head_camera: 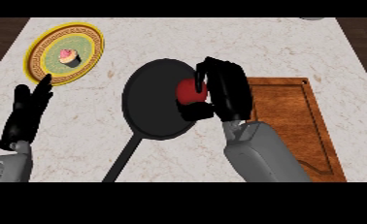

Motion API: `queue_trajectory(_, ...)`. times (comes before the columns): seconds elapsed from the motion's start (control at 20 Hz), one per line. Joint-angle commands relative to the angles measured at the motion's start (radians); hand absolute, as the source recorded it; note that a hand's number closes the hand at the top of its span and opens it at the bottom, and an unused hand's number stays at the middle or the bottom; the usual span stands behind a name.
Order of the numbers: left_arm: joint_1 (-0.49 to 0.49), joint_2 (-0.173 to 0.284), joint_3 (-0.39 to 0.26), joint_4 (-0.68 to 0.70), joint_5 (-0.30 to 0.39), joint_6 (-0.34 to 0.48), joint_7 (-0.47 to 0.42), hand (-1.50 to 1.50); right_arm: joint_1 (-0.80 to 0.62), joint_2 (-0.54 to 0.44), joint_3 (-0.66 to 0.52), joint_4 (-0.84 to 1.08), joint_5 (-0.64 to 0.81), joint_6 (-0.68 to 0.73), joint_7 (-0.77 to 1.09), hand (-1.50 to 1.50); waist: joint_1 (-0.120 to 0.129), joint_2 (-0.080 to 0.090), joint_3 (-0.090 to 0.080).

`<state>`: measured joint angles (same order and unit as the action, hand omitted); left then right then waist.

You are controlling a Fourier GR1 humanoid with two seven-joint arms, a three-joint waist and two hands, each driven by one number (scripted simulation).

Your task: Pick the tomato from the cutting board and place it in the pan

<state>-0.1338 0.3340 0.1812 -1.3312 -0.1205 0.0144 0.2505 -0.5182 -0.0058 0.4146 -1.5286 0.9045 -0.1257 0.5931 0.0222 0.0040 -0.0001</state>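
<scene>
Over the right rim of the pan, the tomato sits enclosed in the right hand; the fingers and thumb curl round it, so only a red patch on its left side shows; it reads as round, with no long axis or pointing direction that can be made out. No label or writing is legible on any item. The pan is black and round; its handle runs down and to the left toward the lower edge. Just right of the pan lies the wooden cutting board, partly covered by the right forearm. Up and left of the pan stands a yellow-rimmed plate holding a small cupcake. Left of the pan, the left hand is held open, fingers straight and together, pointing up, above the marble counter.
</scene>
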Motion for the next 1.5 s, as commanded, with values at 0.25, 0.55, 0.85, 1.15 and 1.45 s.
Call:
queue_trajectory(0.25,-0.044,-0.028,-0.035,-0.016,-0.034,0.018,0.013,0.00,-0.308,0.006,0.093,0.580,-0.239,-0.325,-0.021,1.50,0.043,0.010,0.001)
queue_trajectory(0.55,-0.063,-0.011,-0.016,0.025,-0.003,-0.028,-0.001,0.00,-0.394,0.006,0.160,0.788,-0.478,-0.429,-0.193,1.50,0.057,0.016,0.001)
queue_trajectory(0.85,-0.108,-0.043,-0.059,0.037,-0.034,-0.015,-0.004,0.00,-0.372,0.006,0.190,0.828,-0.713,-0.467,-0.266,-1.50,0.103,0.031,0.002)
queue_trajectory(1.15,-0.087,-0.060,-0.081,0.061,-0.057,-0.008,-0.053,0.00,-0.366,0.006,0.238,0.880,-0.835,-0.526,-0.385,-1.50,0.125,0.036,0.002)
queue_trajectory(1.45,-0.130,-0.050,-0.059,0.069,-0.041,-0.011,-0.021,0.00,-0.387,0.006,0.196,0.883,-0.961,-0.598,-0.524,-1.50,0.127,0.040,0.003)
